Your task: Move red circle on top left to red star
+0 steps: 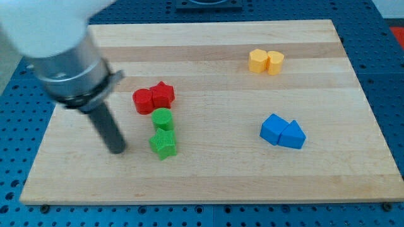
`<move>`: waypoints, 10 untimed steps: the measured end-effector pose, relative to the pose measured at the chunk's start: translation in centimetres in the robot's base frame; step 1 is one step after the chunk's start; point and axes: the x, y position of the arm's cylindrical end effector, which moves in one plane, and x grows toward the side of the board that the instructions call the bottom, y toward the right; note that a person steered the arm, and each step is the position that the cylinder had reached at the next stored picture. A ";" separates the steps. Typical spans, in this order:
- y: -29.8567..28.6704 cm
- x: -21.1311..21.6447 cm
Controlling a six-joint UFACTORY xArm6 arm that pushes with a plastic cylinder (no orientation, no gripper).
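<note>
the scene is brightly and evenly lit from above, with only faint, soft shadows beneath the blocks. the wooden board (208,170) shows a mild sheen but no harsh glare. the arm (60,50) and its rod are motion-blurred, while the blocks stay fairly sharp. resolution is low.

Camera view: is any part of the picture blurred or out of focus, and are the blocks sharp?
In the camera view, the arm's pale upper body at the view's top left is soft and blurred; my tip is blurred too; the red circle, red star and the other blocks look sharp, under even light, with only faint shadows.
</note>
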 end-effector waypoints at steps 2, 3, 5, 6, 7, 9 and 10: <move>2.0 -1.9; 2.0 -4.5; 1.4 -4.8; 1.1 -5.8; 1.1 -9.2; 1.1 -11.8; 1.1 -12.9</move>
